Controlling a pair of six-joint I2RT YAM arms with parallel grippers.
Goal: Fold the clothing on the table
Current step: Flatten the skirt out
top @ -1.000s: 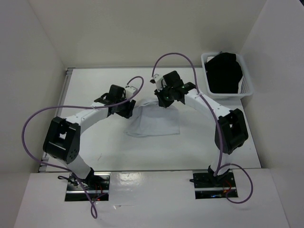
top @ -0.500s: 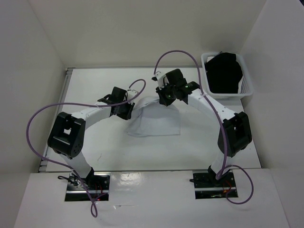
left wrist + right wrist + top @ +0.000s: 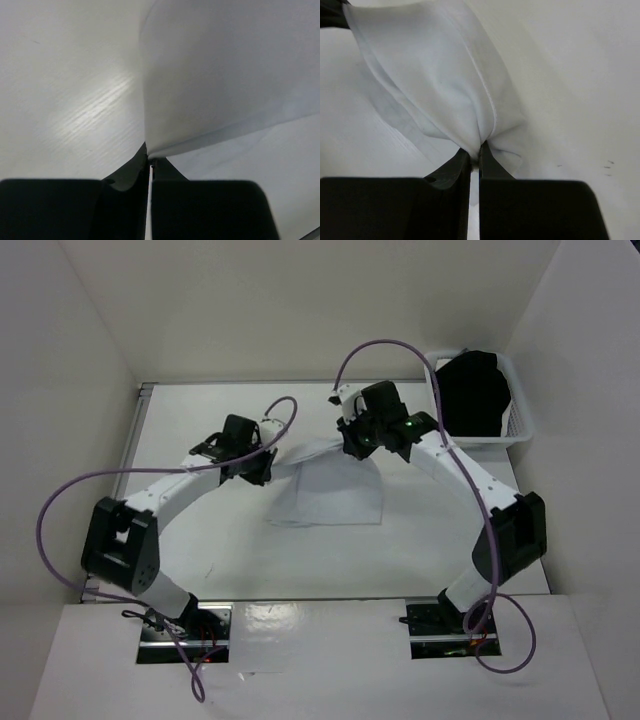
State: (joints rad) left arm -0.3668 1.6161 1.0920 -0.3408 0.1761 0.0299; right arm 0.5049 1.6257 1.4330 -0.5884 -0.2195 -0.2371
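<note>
The thin white fabric garment lies just above the middle of the overhead frame, on the flat matte white tabletop. Its lower part rests flat as a rough rectangle. Its upper edge is lifted off the surface and stretched into a taut band between the two grippers.

The left gripper, at the left end of that band, is closed on the cloth. In the left wrist view its black fingers meet at the bottom centre of the frame with a fold of fabric pinched between them, and the sheet rises away to the upper right.

The right gripper, at the right end of the band and a little higher in the overhead frame, is likewise clamped on the garment. Its wrist view shows a bunched, hemmed corner gathered into the tips at the bottom centre, the cloth fanning out toward the upper left.

Both arms arc inward from their bases at the bottom edge, each trailing a purple cable. At the upper right of the table stands a white slotted plastic basket holding a black garment. A metal rail shows at the table's upper left corner.
</note>
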